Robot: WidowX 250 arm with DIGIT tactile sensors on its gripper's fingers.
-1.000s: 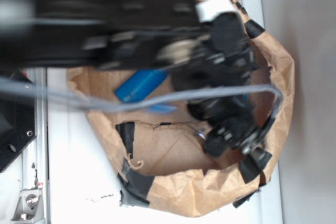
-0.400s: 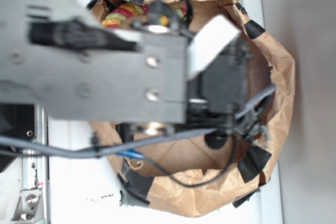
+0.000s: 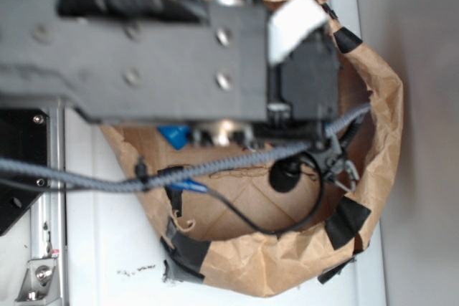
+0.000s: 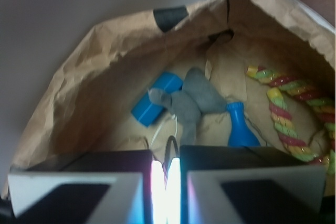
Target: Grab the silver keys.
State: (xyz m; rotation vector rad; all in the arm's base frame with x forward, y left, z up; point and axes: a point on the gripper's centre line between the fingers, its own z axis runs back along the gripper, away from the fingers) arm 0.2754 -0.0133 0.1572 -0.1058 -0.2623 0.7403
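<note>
The fingers [image 4: 166, 192] sit at 6 o'clock in the wrist view. They are squeezed almost all the way together, with only a thin bright strip between them. That shiny strip, with a thin dark ring poking up out of it, looks like the silver keys [image 4: 158, 182] - so I think the fingers are grasping the keys, though only a little of them shows. Everything else lies down inside the brown paper bag [image 4: 79, 93]: a blue bottle [image 4: 239, 127] at about 1 o'clock from the fingers, a grey cloth toy [image 4: 194, 100] at 12 o'clock, a blue box [image 4: 157, 98] at 11 o'clock, and a striped rope [image 4: 283, 103] off at 2 o'clock. In the outside view the big arm [image 3: 165, 41] covers most of the bag, which sits on the white desk [image 3: 107, 249]. To do this step well, keep the squeeze tight and lift straight up and slowly - the keys are thin and slippery, and a bump on the bag's wall could knock them loose.
</note>
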